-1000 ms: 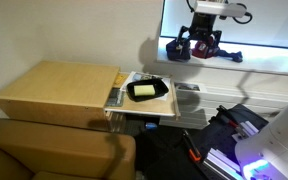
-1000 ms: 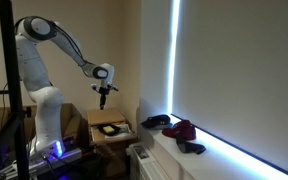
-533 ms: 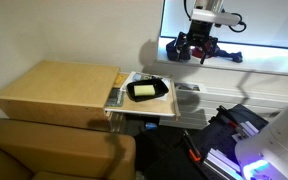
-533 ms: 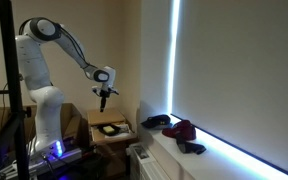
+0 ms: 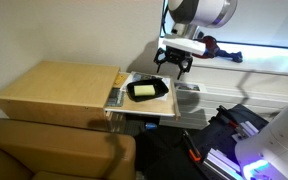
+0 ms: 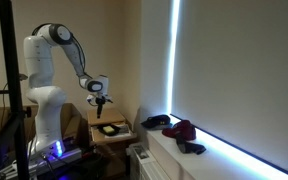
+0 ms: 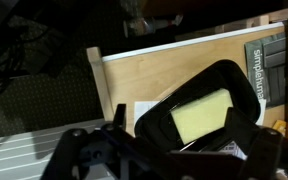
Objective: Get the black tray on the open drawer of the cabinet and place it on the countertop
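Note:
The black tray with a pale yellow centre lies on the open drawer, pulled out of the light wood cabinet whose flat countertop is beside it. My gripper hangs open just above and behind the tray; it also shows in an exterior view above the tray. In the wrist view the tray lies below between my spread fingers, and my gripper is not touching it. The drawer's wood shows behind.
A brown sofa stands in front of the cabinet. Dark and red caps lie on the window ledge. A printed sheet lies beside the tray on the drawer. The robot base and cables fill the floor beside the drawer.
My gripper has come down from window-ledge height toward the drawer and now hangs close above the tray. The tray has not moved.

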`<action>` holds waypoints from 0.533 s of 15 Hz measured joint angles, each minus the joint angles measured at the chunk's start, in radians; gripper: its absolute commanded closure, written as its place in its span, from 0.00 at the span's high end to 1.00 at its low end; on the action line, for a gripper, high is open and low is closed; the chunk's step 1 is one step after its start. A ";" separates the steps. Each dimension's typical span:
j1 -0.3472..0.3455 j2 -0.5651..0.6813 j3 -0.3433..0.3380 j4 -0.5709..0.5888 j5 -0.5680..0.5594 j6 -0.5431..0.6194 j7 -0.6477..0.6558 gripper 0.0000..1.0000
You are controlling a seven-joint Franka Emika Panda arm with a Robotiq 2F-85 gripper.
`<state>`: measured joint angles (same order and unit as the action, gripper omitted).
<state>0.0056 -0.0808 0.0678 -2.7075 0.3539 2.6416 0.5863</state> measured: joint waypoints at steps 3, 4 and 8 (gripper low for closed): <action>0.051 0.125 0.028 0.003 -0.006 0.216 0.111 1.00; 0.063 0.171 0.027 0.006 -0.038 0.282 0.165 1.00; 0.154 0.332 -0.090 0.029 -0.207 0.392 0.381 1.00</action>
<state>0.1596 0.2511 -0.0218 -2.6789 0.1469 3.0340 0.9674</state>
